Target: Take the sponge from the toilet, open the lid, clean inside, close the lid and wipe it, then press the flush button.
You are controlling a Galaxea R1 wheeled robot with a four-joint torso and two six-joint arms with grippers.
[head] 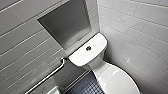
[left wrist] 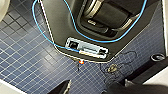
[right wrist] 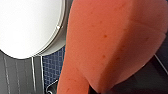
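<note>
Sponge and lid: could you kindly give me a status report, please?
Left pincer open, over blue floor tiles. Right pincer shut on sponge, beside toilet. Lid down; nothing seen on it.

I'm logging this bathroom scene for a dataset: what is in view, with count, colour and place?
toilet: one, glossy white, in the corner of the tiled walls
lid: one, white, shut over the bowl
flush button: one, dark, middle of the cistern top
sponge: one, orange-red, close before the right wrist camera, beside the lid
wall niche: one, grey, behind the cistern
grab rail: one, metallic, on the wall beside the toilet
wall tiles: many, white
floor: dark blue mosaic
robot's body: dark, above the floor
cable: one, blue, looped across the robot's body
</note>
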